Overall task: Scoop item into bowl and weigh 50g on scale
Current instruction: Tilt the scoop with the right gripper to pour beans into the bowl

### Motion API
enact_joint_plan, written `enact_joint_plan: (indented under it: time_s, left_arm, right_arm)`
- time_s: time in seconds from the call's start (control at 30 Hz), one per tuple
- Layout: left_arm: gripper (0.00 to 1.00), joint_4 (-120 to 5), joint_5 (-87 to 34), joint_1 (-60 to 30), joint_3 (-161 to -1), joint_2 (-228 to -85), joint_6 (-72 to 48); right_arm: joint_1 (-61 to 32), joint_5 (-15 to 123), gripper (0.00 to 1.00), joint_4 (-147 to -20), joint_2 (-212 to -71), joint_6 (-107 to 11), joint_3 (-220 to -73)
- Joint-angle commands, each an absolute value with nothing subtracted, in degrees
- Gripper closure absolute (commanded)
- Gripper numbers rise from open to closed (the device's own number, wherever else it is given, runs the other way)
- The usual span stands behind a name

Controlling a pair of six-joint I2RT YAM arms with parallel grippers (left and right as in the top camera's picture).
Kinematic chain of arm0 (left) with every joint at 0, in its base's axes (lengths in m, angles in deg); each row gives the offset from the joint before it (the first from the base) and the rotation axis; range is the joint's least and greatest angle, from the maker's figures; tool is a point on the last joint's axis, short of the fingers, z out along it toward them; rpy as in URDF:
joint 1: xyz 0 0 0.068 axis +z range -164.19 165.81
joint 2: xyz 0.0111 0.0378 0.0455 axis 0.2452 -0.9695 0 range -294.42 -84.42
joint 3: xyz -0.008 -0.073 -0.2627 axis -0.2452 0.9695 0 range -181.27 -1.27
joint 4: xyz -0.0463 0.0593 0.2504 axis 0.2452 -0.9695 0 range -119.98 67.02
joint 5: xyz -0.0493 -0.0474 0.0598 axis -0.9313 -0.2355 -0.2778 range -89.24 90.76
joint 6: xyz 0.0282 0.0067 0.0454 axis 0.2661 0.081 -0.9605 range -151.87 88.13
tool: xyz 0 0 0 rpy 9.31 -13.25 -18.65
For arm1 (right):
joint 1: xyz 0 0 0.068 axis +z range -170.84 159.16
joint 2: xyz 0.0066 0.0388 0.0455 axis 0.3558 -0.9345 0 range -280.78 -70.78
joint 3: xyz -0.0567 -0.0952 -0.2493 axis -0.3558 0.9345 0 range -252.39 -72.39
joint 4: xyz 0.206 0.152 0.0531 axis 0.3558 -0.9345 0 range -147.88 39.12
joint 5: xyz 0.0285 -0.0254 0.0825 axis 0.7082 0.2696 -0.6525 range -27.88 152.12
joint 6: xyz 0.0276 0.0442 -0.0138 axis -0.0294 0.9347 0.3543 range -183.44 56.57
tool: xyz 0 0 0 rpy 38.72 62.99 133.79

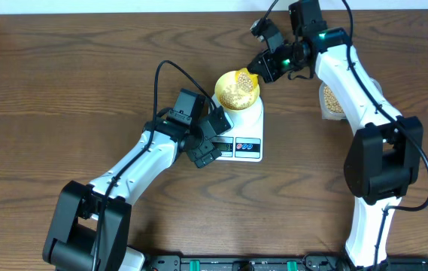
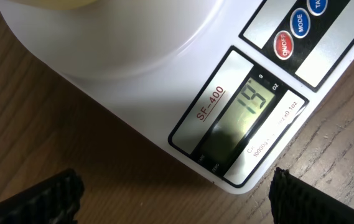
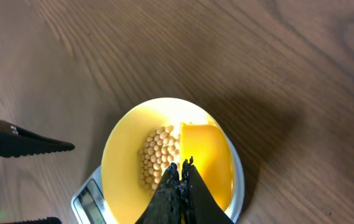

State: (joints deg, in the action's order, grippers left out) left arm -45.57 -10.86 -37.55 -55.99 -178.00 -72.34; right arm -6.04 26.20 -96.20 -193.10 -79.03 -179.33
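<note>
The pale yellow bowl point(image 1: 222, 86) stands on the white scale point(image 1: 248, 125) and holds a patch of tan beans point(image 1: 235, 92). My right gripper point(image 1: 263, 70) is shut on the handle of a yellow scoop point(image 1: 249, 76), which is tilted over the bowl's right side. In the right wrist view the scoop point(image 3: 208, 155) lies inside the bowl point(image 3: 117, 149) beside the beans point(image 3: 158, 155), below the shut fingers point(image 3: 181, 167). My left gripper point(image 1: 207, 147) is open and empty beside the scale's front left corner. In the left wrist view point(image 2: 177, 199) the display point(image 2: 242, 118) shows two digits starting with 1.
A clear tub of beans point(image 1: 332, 102) sits on the table to the right of the scale, mostly hidden behind my right arm. The scale's red and blue buttons point(image 2: 292, 34) lie next to the display. Bare wooden table surrounds the scale.
</note>
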Motion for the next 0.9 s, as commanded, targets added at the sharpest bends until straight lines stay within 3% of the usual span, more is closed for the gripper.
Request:
enact_joint_plan:
  time_s: [0.0, 0.87]
  left_arm:
    - [0.02, -45.79, -10.22, -37.61, -55.79, -178.76, -72.05]
    - [0.02, -45.79, -10.22, -37.61, -55.79, -178.76, -72.05]
  right_arm:
    - [-4.77, 26.22, 0.99, -96.16, -193.25, -84.95, -180.49]
    - [-1.45, 26.0, 0.99, -103.85, -193.25, -86.24, -180.49]
